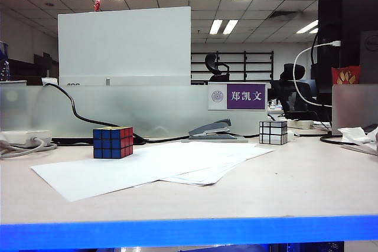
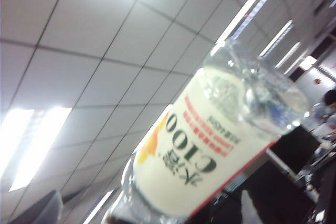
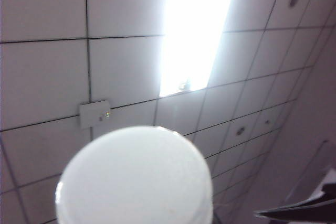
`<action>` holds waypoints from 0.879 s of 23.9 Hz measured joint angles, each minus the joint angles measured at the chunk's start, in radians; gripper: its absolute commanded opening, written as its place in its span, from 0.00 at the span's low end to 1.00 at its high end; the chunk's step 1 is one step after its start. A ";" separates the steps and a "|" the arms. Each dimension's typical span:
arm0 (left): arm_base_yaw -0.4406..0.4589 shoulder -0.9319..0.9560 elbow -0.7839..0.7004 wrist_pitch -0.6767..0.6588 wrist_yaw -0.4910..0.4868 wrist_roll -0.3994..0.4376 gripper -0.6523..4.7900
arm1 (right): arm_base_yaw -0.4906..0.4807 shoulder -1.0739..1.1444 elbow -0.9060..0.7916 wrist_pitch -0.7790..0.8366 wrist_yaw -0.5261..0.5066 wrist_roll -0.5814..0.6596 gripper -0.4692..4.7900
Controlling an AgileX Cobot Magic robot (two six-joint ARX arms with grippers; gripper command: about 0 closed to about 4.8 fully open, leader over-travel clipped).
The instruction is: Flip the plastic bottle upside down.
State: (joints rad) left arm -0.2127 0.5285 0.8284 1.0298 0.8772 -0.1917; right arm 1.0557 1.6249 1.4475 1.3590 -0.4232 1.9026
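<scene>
while neither gripper's jaws show in any view, the left ones are open and the right ones closed on the bottle; the clear plastic bottle with cream label (image 2: 210, 140) fills the left wrist view, its white screw cap (image 3: 134, 178) the right.

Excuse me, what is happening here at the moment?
The bottle is not on the table, and neither the left gripper nor the right gripper shows in the exterior view. Both wrist cameras face the ceiling: the left one sees the bottle's label, the right one its white cap close up. The right gripper holds it.
</scene>
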 measured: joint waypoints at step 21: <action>-0.076 0.027 0.084 0.077 0.188 0.475 1.00 | 0.109 0.003 -0.001 -0.149 0.085 0.039 0.08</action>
State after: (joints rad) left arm -0.2886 0.5552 0.9123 1.1065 1.0653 0.2836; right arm 1.1652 1.6279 1.4464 1.2098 -0.3386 1.9411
